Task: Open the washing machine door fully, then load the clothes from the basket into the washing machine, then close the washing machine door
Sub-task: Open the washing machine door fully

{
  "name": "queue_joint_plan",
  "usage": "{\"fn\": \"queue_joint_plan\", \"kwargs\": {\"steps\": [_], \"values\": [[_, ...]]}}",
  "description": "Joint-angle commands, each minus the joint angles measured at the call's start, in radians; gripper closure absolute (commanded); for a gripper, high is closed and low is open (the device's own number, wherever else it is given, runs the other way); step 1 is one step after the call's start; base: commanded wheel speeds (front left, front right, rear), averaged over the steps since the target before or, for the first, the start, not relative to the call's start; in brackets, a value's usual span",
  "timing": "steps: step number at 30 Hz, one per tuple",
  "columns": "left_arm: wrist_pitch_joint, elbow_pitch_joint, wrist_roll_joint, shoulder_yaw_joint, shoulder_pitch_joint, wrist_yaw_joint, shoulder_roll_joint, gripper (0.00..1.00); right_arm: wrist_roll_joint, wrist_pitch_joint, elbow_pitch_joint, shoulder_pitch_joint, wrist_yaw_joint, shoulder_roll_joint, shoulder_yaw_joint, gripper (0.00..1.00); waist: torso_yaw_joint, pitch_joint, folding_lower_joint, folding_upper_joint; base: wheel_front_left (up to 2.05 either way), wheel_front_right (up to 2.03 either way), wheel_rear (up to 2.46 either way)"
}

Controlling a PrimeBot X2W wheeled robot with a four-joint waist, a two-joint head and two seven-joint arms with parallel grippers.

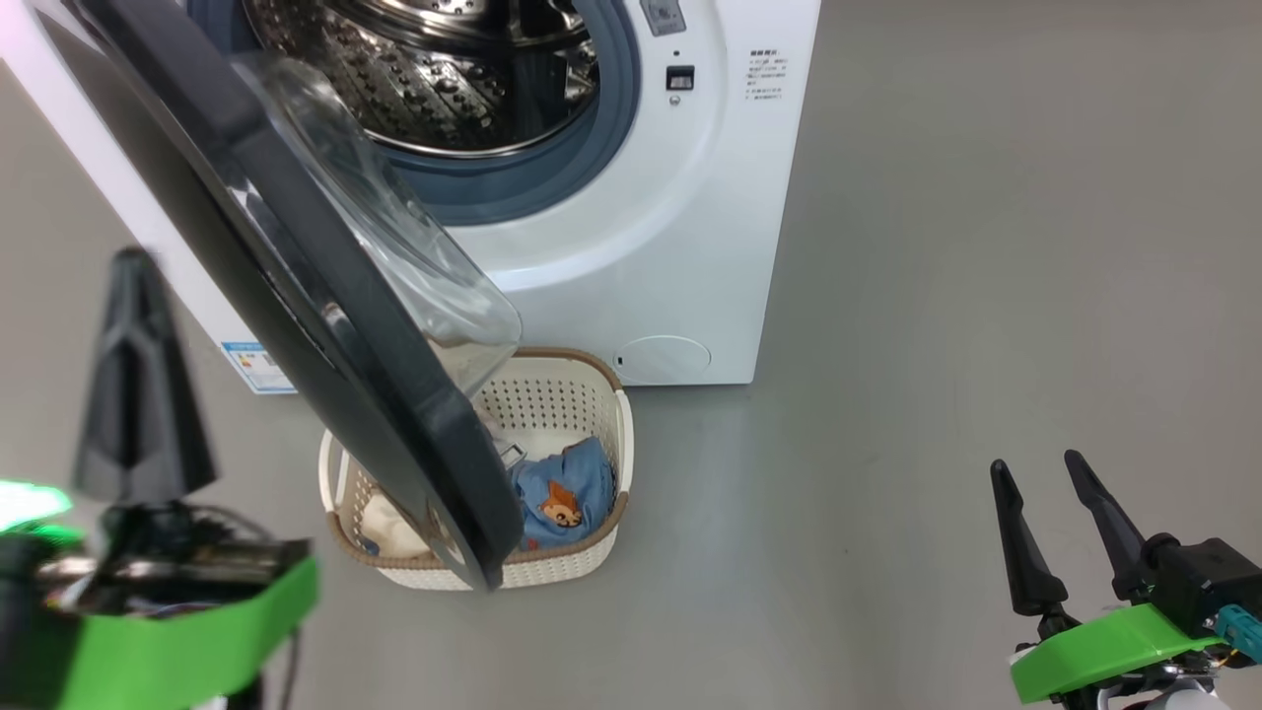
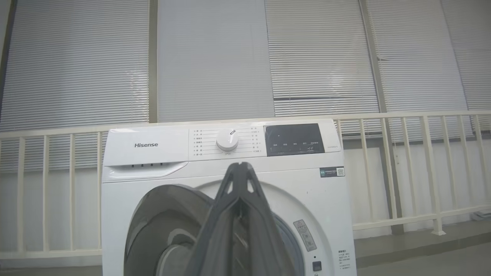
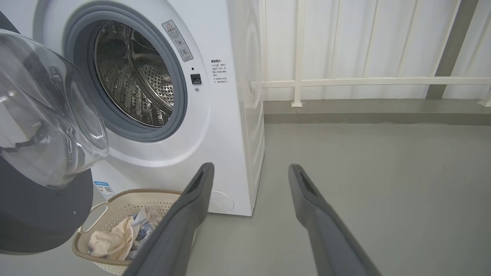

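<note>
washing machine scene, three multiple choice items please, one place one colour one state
1. Where is the basket? A) on a shelf B) on the floor under the open washing machine door C) on a table
2. Colour of the gasket round the drum? A) red B) yellow C) blue-grey
3. The left claw is: A) shut B) wide open C) holding clothes
B, it sits on the floor beneath the door; C, that ring is blue-grey; A, it tapers closed to one point.

Left gripper (image 1: 133, 258) and right gripper (image 1: 1035, 461): long tapered dark fingers (image 1: 1020, 552), bright green collars (image 1: 1094, 651) (teal plug (image 1: 1237, 623) by the right).
</note>
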Motion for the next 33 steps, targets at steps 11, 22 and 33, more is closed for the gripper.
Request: {"fn": "queue_joint_plan", "kwargs": {"steps": [11, 22, 33], "values": [[0.015, -0.016, 0.009, -0.227, -0.08, -0.009, 0.03, 1.0, 0.007, -0.012, -0.001, 0.015, 0.003, 0.004, 0.023, 0.0, -0.02, -0.042, 0.0, 0.0, 0.0, 0.0, 0.0], [0.026, 0.076, -0.04, -0.441, -0.05, -0.01, 0.02, 1.0, 0.012, -0.012, 0.013, 0.023, 0.003, 0.001, 0.024, 0.0, -0.046, -0.051, 0.0, 0.0, 0.0, 0.0, 0.0], [0.008, 0.249, -0.085, -0.525, -0.013, -0.009, 0.015, 1.0, 0.018, -0.012, 0.024, 0.022, 0.003, -0.005, 0.027, 0.0, -0.052, -0.04, 0.0, 0.0, 0.0, 0.0, 0.0]]}}
